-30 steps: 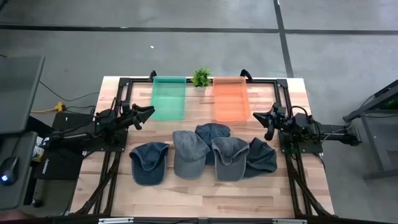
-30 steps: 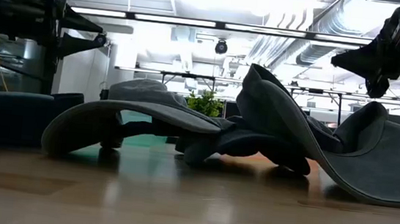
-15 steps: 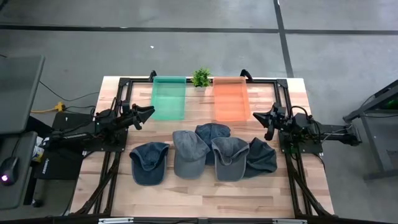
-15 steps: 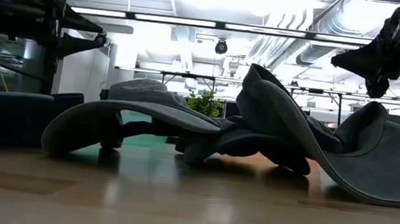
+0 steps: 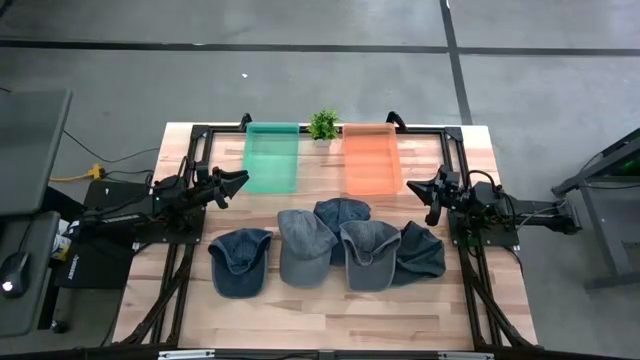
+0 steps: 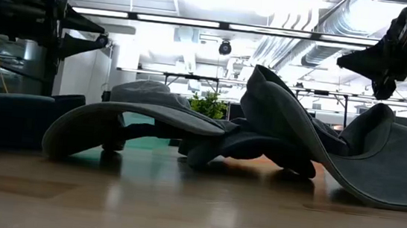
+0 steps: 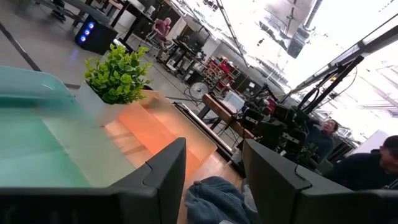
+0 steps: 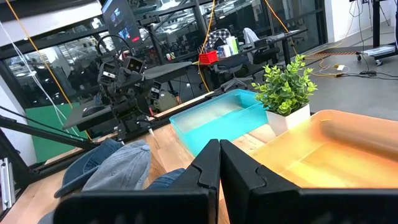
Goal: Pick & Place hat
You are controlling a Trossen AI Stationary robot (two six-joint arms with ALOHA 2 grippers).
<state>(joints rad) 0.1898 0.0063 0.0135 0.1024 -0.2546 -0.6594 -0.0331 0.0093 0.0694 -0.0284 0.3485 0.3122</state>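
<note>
Centrally five hats [image 5: 327, 246], left fingers [image 7: 163, 171] spread, right fingers [image 8: 209, 165] closed, both empty.

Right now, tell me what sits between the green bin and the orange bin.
A small potted plant stands in the gap between the green bin and the orange bin, at their far ends; the high view shows it.

No visible change vs. earlier pics: arms, hats all as before.
</note>
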